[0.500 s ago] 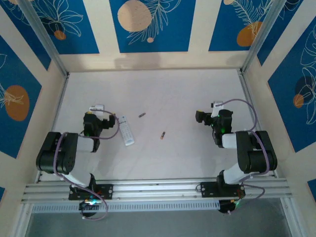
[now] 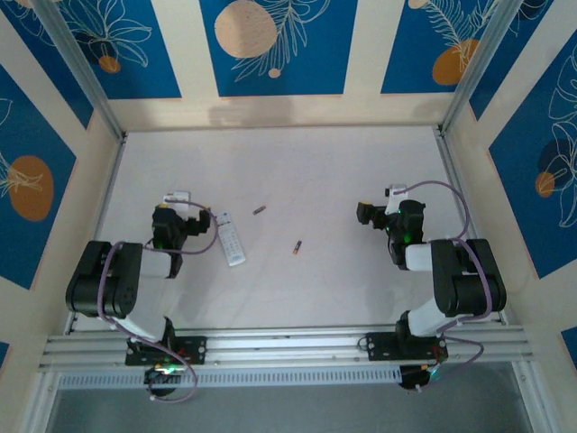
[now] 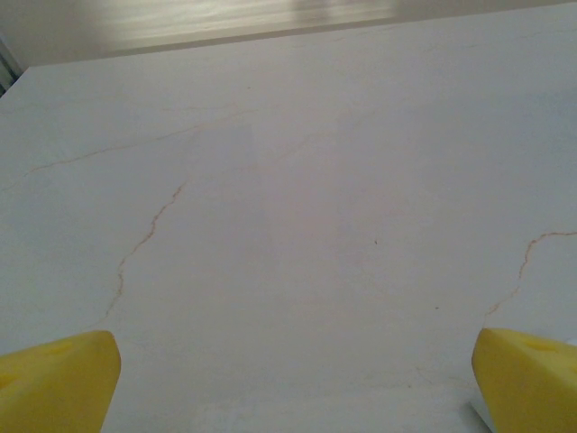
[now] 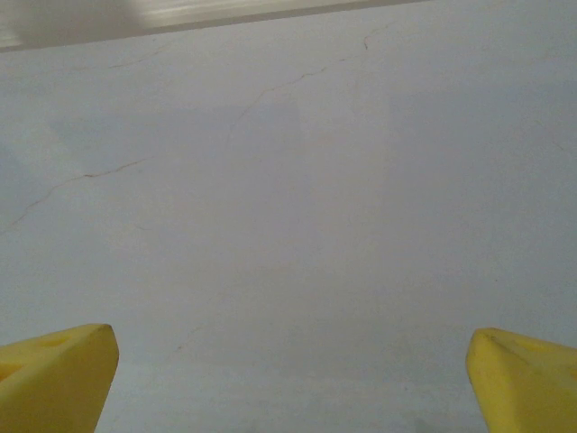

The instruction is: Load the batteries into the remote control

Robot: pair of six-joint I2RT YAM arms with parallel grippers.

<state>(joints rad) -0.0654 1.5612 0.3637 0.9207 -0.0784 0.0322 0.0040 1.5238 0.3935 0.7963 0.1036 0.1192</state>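
No writing, label, brand or number can be read from where I stand. The buttons on the white remote control (image 2: 231, 238) are too small for any markings to be made out. The blue wall panels (image 2: 270, 45) carry white line-drawn leaves and orange circles, which are pattern rather than lettering.
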